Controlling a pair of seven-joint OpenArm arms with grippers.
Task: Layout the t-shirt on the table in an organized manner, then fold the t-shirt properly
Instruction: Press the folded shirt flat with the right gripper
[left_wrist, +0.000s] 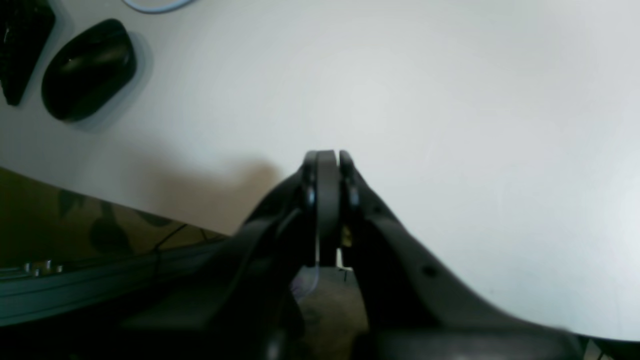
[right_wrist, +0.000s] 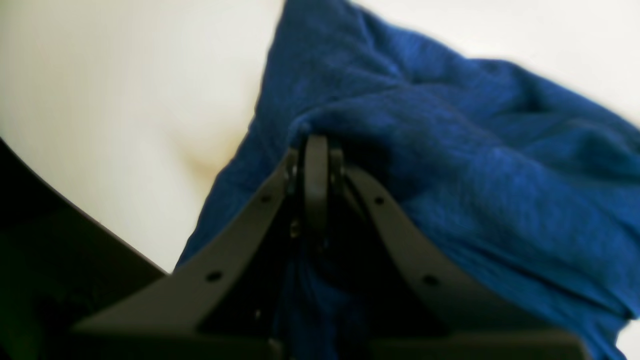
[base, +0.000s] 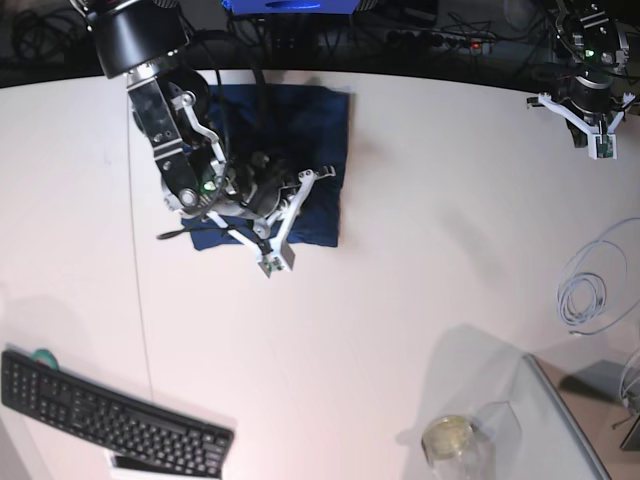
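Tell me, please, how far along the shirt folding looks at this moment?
The t-shirt already lies as a compact, roughly rectangular bundle on the table, so most folding looks done. In hand: the right gripper is shut on a fold of the fabric at the bundle's edge. The left gripper is shut, holding nothing, over bare table. Left: probably a last fold or tidy, then release.

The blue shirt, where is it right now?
In the base view the t-shirt lies folded near the table's far edge, left of centre, under the right gripper.

bare table mid-span; keyboard, cable coil crowd the edges.
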